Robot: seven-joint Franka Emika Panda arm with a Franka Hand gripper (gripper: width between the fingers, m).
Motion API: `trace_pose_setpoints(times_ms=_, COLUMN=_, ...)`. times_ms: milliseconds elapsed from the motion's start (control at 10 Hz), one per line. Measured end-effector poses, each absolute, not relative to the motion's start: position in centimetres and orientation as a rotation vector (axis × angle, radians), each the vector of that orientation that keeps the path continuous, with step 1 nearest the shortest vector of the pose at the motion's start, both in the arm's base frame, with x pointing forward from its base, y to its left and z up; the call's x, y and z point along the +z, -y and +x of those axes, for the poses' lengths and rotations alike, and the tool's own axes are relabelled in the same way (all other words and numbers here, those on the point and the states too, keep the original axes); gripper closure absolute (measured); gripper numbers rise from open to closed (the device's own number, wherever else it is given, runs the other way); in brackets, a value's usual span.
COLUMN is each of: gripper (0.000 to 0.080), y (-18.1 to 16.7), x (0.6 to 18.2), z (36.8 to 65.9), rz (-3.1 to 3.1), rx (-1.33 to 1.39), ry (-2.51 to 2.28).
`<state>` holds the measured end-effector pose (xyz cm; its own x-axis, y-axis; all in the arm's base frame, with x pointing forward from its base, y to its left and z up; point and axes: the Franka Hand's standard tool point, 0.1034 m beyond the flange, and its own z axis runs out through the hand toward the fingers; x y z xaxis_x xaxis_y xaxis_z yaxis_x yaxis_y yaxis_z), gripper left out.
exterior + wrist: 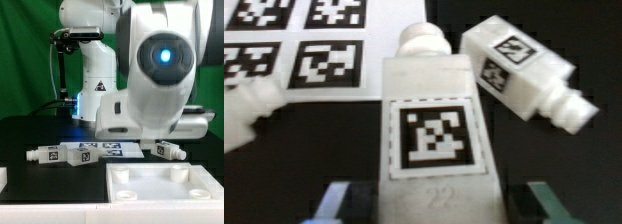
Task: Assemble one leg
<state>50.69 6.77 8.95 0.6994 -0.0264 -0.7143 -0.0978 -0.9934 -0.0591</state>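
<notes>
Wrist view: hand [441, 198] closed on the leg [441, 120], held up over bench [589, 170] just beside marker board [295, 45]; 2nd leg [523, 68] lies on side away from that board.

behind your setup hung a green cloth backdrop [25, 60], creased in soft vertical folds across the far side. under everything you had a black table [30, 135], its top dull and dark.
</notes>
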Motion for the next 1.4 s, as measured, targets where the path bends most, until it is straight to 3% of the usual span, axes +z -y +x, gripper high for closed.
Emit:
trace_pose_setpoints(times_ms=100, gripper=0.0512, y=-6.9, x=10.1, z=51.8, rz=-2.857, rx=1.069, ry=-0.094)
trace_pose_setpoints(times_ms=500, gripper=0.0512, y=-7.6, x=9.3, z=53.7, rz=-3.009, rx=0.637, ry=-0.072)
trace_pose_setpoints(times_ms=700, gripper=0.0512, y=-7.0, x=12.9, z=58.0, rz=-3.015, rx=0.447, ry=0.040)
trace_pose_setpoints(times_ms=800, gripper=0.0512, y=-6.8, x=13.2, z=59.5, rz=-3.030, rx=0.334, ry=0.053)
trace_pose_setpoints(times_ms=1400, gripper=0.0511, y=-7.7, x=12.7, z=62.1, rz=-3.054, rx=-0.489, ry=0.095)
